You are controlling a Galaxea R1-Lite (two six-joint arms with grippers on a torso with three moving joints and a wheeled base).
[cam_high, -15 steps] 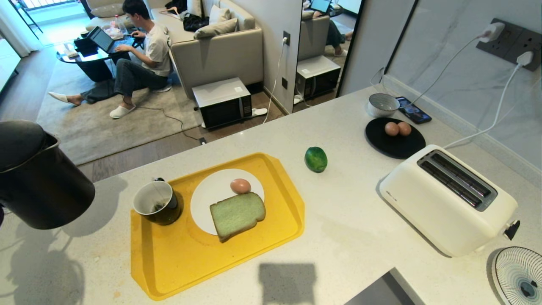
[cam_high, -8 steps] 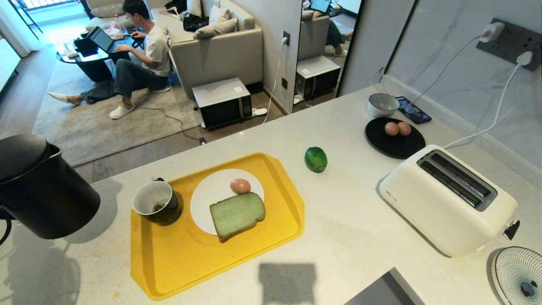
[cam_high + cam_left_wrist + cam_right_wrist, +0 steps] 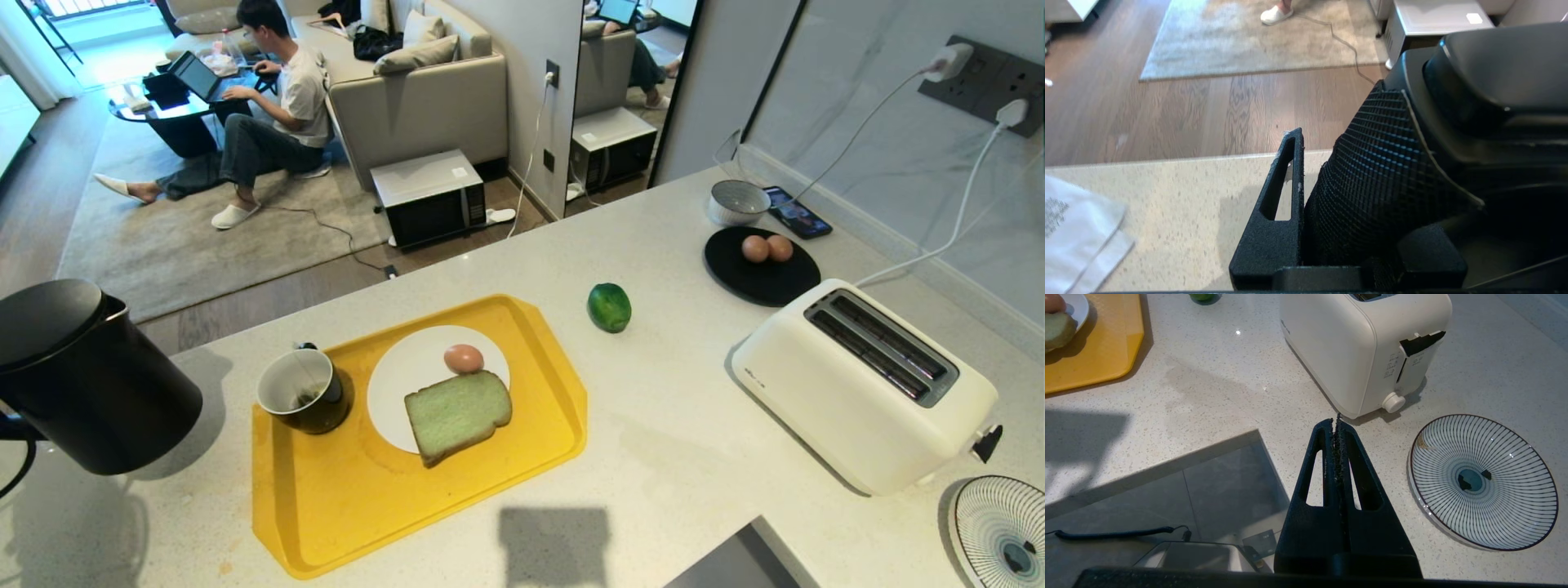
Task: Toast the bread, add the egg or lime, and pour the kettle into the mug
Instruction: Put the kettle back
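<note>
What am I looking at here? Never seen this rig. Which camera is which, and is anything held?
A two-armed robot at a kitchen counter. One picture comes from its head, looking down; the other two from cameras on each wrist.

On the counter: a yellow tray carrying the mug and a white plate with the bread and an egg. Beside it lie the lime, a toaster and a black plate with two more eggs.

The left pincer grips the kettle by its handle at the counter's left end. The right pincer is shut and empty, near the toaster.
</note>
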